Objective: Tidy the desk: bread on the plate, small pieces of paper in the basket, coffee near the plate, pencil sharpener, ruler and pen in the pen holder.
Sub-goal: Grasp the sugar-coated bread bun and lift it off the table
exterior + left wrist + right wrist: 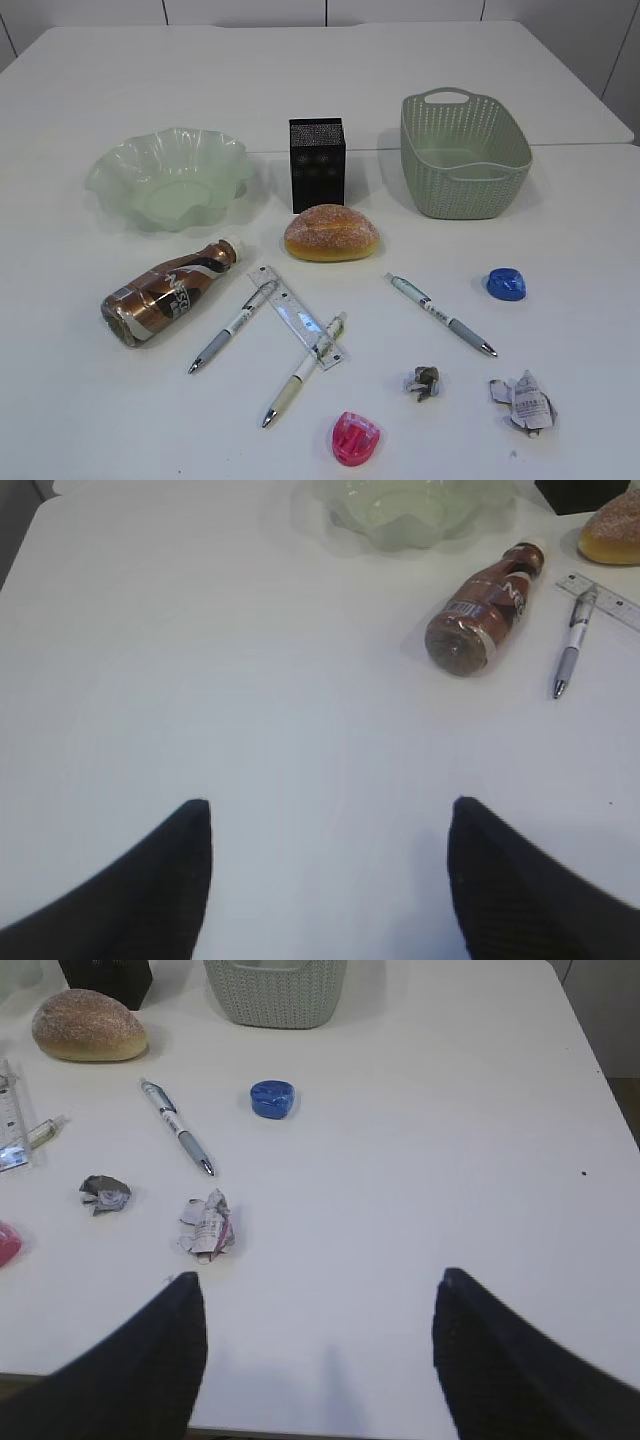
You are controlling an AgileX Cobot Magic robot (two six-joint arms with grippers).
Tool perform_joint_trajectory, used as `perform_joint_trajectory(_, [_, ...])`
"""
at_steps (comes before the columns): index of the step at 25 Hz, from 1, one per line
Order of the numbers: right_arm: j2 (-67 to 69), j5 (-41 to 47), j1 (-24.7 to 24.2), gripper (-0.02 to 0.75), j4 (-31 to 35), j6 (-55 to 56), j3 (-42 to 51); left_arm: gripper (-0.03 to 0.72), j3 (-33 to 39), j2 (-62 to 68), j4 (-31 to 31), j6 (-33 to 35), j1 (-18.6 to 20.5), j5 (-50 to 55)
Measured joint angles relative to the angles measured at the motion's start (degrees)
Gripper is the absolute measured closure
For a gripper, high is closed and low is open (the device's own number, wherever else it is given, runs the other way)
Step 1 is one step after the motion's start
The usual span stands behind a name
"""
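Both grippers, left and right, hang spread and empty over bare table (nothing started, I judge). Nearest the right lie paper scraps; the bread sits before the holder, the coffee below the plate.

We see a bread roll lying before the black pen holder, between a green plate and basket, with a coffee bottle, ruler, three pens, two sharpeners and paper scraps nearer us.
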Motion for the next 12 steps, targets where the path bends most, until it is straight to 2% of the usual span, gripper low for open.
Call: perform_joint_trajectory(12, [0.0,0.0,0.0,0.187,0.0,0.0,0.0,0.176,0.0,0.0,0.0,0.0,0.0,0.0])
